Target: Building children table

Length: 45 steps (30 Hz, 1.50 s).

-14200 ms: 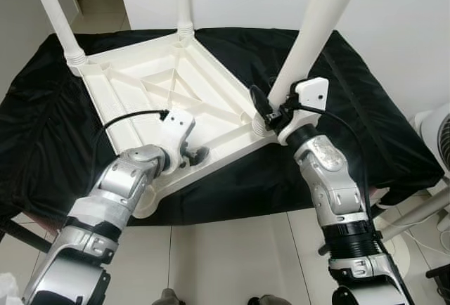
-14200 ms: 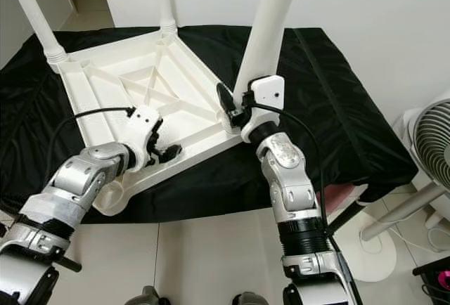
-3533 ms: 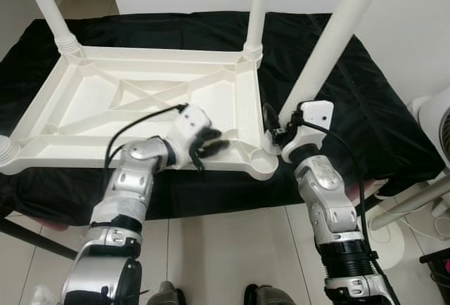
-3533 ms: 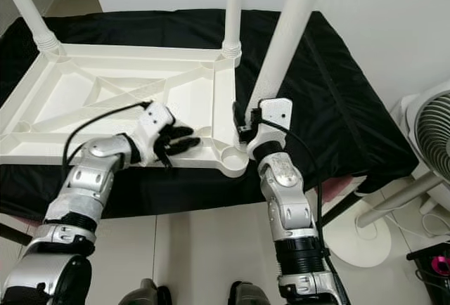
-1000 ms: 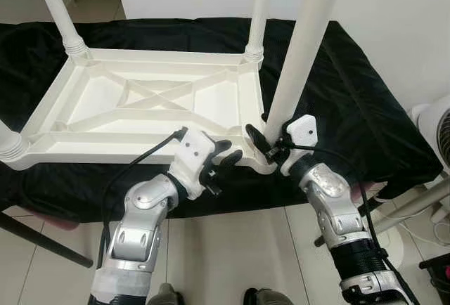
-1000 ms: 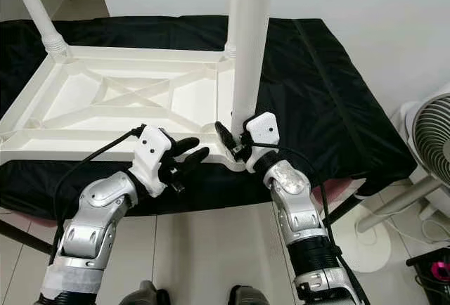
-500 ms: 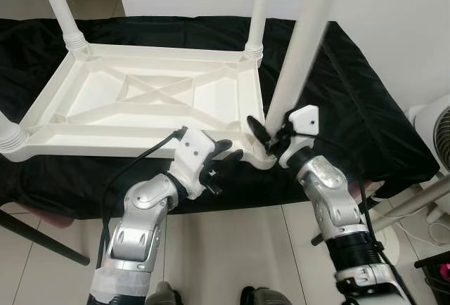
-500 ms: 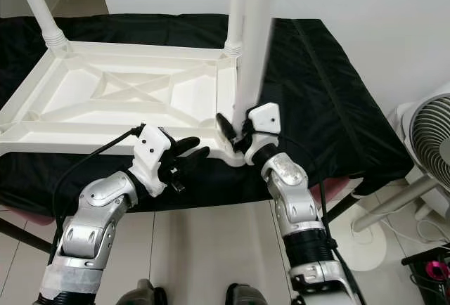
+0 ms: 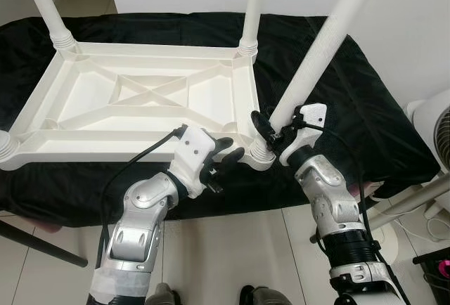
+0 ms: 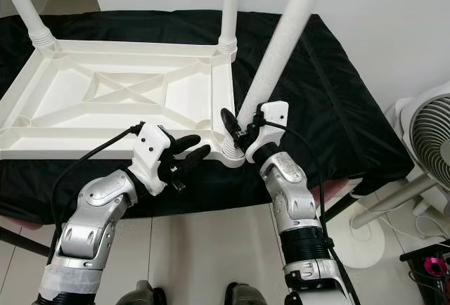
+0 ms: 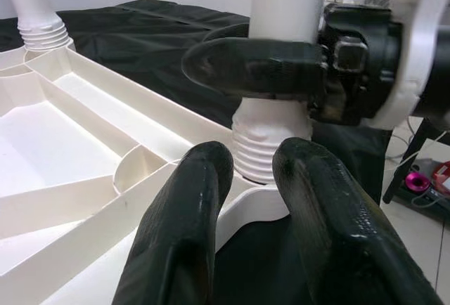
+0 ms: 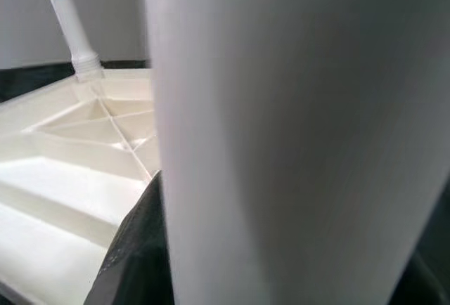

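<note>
The right gripper point(image 9: 269, 131) is clasping the long white plastic table leg point(image 9: 318, 55), whose axis is leaning toward one o'clock from its corner socket point(image 9: 259, 154); the left gripper point(image 9: 226, 156), slightly parted and empty, is hovering at nine o'clock.

wall point(image 10: 394, 10): white, far and right | floor point(image 10: 211, 263): pale glossy tiles, near | black cloth point(image 10: 337, 94): draped over a low stand, centre | fan point(image 10: 429, 143): white, far right, just beside cloth | light: even, indoor

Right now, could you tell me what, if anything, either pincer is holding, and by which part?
The right pincer grips the white table leg just above its threaded base. The left pincer holds nothing.
</note>
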Tool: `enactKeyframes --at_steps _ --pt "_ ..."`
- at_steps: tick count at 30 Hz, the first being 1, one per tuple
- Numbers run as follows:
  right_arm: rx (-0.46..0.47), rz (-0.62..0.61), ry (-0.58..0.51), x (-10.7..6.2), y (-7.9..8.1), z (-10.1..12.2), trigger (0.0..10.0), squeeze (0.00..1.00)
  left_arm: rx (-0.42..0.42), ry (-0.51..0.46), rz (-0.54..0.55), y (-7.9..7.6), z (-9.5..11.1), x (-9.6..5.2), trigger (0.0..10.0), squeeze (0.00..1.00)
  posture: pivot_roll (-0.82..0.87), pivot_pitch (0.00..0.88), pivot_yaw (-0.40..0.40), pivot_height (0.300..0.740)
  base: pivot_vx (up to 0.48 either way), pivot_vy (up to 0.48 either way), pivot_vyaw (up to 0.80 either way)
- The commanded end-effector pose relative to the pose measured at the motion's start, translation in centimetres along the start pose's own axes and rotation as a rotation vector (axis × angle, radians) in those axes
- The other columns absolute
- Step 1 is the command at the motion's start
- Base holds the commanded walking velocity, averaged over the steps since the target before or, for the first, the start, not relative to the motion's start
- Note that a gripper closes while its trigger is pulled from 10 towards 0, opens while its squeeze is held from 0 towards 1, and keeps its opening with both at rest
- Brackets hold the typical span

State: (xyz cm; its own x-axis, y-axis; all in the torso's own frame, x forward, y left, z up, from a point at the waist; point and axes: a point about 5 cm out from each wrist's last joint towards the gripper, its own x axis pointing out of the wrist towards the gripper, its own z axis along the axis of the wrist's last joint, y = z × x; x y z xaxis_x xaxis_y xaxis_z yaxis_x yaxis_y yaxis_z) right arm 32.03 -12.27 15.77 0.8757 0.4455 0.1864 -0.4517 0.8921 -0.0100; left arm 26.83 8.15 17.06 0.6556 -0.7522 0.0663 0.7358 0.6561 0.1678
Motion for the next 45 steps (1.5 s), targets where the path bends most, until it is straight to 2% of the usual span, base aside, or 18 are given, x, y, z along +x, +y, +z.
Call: enactKeyframes --at_steps 1,4,7,20,21,22,25,29,30,32,35,40,41,45 --pt "-0.113 -0.001 0.128 -1.6 0.3 -3.2 10.0 0.00 -0.012 0.009 0.096 0.5 -0.2 0.1 10.0 0.00 -0.03 0.100 0.002 0.740 0.000 0.000 0.00" --pt "-0.152 0.018 0.109 -2.0 0.7 -3.4 10.0 0.00 -0.012 0.007 0.099 0.5 -0.1 0.2 10.0 0.00 -0.03 0.096 0.003 0.740 0.000 0.000 0.00" --pt "-0.154 0.022 0.069 -2.5 1.1 -3.4 10.0 0.00 -0.014 0.005 0.101 0.6 0.0 0.1 10.0 0.00 -0.03 0.094 0.003 0.740 0.000 0.000 0.00" --pt "-0.196 0.030 0.073 -2.8 2.0 -4.4 10.0 0.00 -0.010 0.005 0.100 0.8 0.0 0.1 10.0 0.00 -0.03 0.086 0.014 0.740 0.000 0.000 0.00" --pt "-0.134 0.022 0.060 -2.6 1.8 -4.1 10.0 0.00 -0.009 0.004 0.097 0.8 0.1 0.1 10.0 0.00 -0.03 0.088 0.015 0.740 0.000 0.000 0.00" --pt "-0.134 0.022 0.060 -2.6 1.8 -4.1 10.0 0.00 -0.009 0.004 0.097 0.8 0.1 0.1 10.0 0.00 -0.03 0.088 0.015 0.740 0.000 0.000 0.00" --pt "0.082 -0.015 0.051 -1.8 1.0 -3.3 10.0 0.00 -0.007 0.003 0.094 0.7 0.1 0.2 10.0 0.00 -0.03 0.089 0.016 0.740 0.000 0.000 0.00" --pt "0.216 -0.069 0.031 -1.1 -0.2 -2.4 10.0 0.00 -0.007 0.003 0.096 0.7 0.2 0.2 10.0 0.00 -0.03 0.089 0.013 0.740 0.000 0.000 0.00" --pt "0.216 -0.069 0.031 -1.1 -0.2 -2.4 10.0 0.00 -0.007 0.003 0.096 0.7 0.2 0.2 10.0 0.00 -0.03 0.089 0.013 0.740 0.000 0.000 0.00" --pt "0.303 -0.083 0.010 -0.8 -0.8 -1.7 10.0 0.00 -0.007 0.004 0.098 0.7 0.2 0.2 10.0 0.00 -0.03 0.091 0.012 0.740 0.000 0.000 0.00" --pt "0.331 -0.099 -0.027 -0.5 -1.7 -0.8 10.0 0.00 -0.008 0.003 0.103 0.7 0.2 0.1 10.0 0.00 -0.03 0.094 0.010 0.740 0.000 0.000 0.00" --pt "0.334 -0.093 -0.057 -0.5 -1.9 -0.3 10.0 0.00 -0.010 0.003 0.107 0.8 0.2 0.1 10.0 0.00 -0.03 0.095 0.010 0.740 0.000 0.000 0.00" --pt "0.241 -0.049 -0.124 -0.8 -1.6 0.6 10.0 0.00 -0.011 0.004 0.110 0.8 0.2 0.1 10.0 0.00 -0.03 0.096 0.009 0.740 0.000 0.000 0.00" --pt "0.169 -0.026 -0.155 -1.1 -1.2 1.0 10.0 0.00 -0.011 0.004 0.113 0.8 0.2 0.1 10.0 0.00 -0.03 0.098 0.009 0.740 0.000 0.000 0.00"
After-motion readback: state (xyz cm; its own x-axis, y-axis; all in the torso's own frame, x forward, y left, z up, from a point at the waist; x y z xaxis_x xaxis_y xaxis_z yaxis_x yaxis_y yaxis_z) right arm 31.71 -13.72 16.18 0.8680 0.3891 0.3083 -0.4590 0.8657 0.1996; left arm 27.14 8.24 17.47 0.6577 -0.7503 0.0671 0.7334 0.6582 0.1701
